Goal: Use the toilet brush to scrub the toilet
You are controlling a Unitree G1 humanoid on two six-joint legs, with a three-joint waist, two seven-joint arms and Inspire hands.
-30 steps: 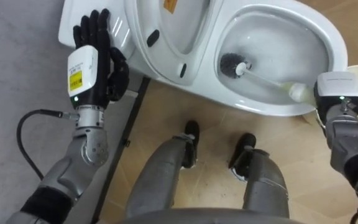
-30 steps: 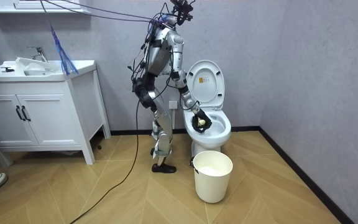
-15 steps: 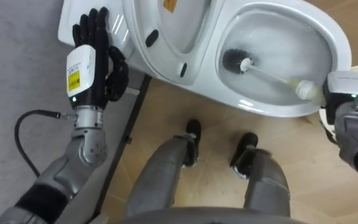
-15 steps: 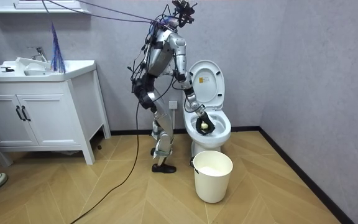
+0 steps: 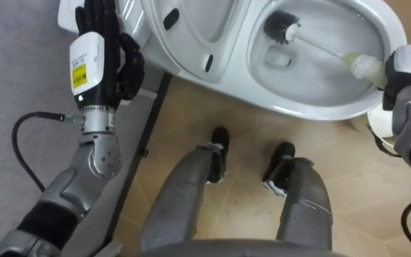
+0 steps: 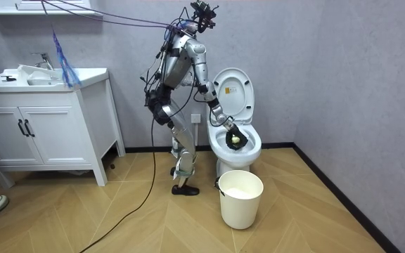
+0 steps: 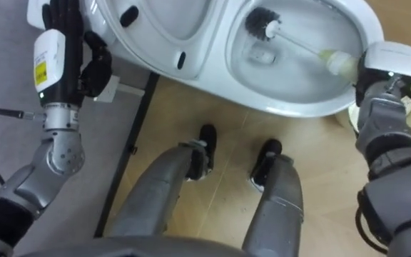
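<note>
So, stance: robot up close to the toilet [image 6: 252, 149], bent over the bowl [image 5: 312, 107] to see in.
R hand [image 7: 377, 71]: clenched round the brush [image 5: 320, 46] handle, just outside the bowl's near edge.
Brush pos.: slants down across the bowl, bristles at the far wall, prob. to scrub up under the rim.
L hand [image 5: 102, 50]: fingers straight, laid along the tank [image 5: 66, 14] by the raised lid [image 5: 191, 28]; holds nothing, looks like a brace.
Bucket [image 6: 241, 200]: on floor in front of toilet.

toilet [image 5: 318, 111] white | toilet brush [image 5: 282, 26] black bristles, pale handle | bucket [image 6: 240, 202] cream | floor [image 6: 118, 219] tan herringbone | wall [image 6: 343, 70] grey
</note>
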